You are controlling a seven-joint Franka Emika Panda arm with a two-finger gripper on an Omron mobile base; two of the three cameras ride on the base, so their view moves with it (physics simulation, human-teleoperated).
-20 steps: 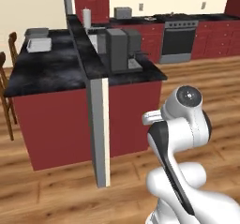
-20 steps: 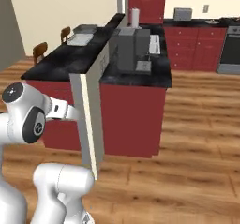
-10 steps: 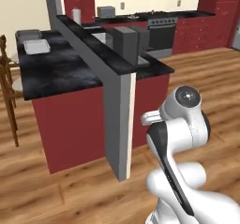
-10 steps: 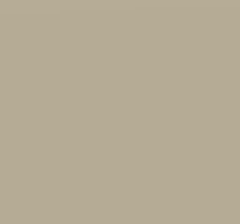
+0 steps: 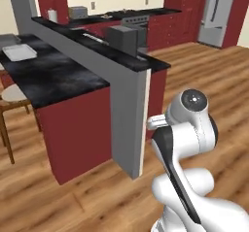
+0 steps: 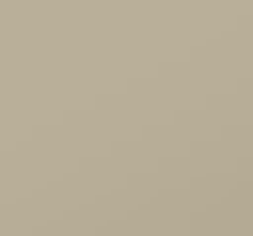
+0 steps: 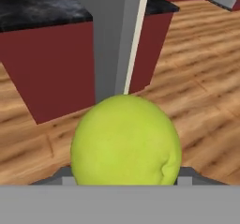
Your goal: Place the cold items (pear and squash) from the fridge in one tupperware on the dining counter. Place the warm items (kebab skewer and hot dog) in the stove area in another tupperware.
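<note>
Pear [image 7: 125, 141] sits right at the end effector in the hand view, yellow-green and round, hiding the fingertips behind its bulk; the jaws stand partly closed around it, so I judge it held, carried through the air above the wood floor [image 7: 197, 78]

The step in hand reads as transport: bringing the fruit to the bench [image 5: 53, 75], whose glossy black top lies to the left of its raised grey back wall [image 5: 124, 109]. That wall's end face, with a pale edge strip, stands between the arm and the black top in the left base view, and the dark red base [image 5: 78, 129] runs below the top

To do this well, keep the grip steady while the base swings, since a smooth rounded fruit could slip from narrow pads. Carry it high enough to pass over the bench edge, and come in on the side of the wall where the black top lies, not the kitchen side

On the far end of the bench from the wall's end face rests a shallow pale tray [image 5: 20, 52]; a darker shape lies just behind it at the picture edge, too cut off to tell. The pear belongs in one tupperware with the squash, so confirm which container is which before lowering. The right base view is a flat tan field and tells nothing; rely on the other two
</note>
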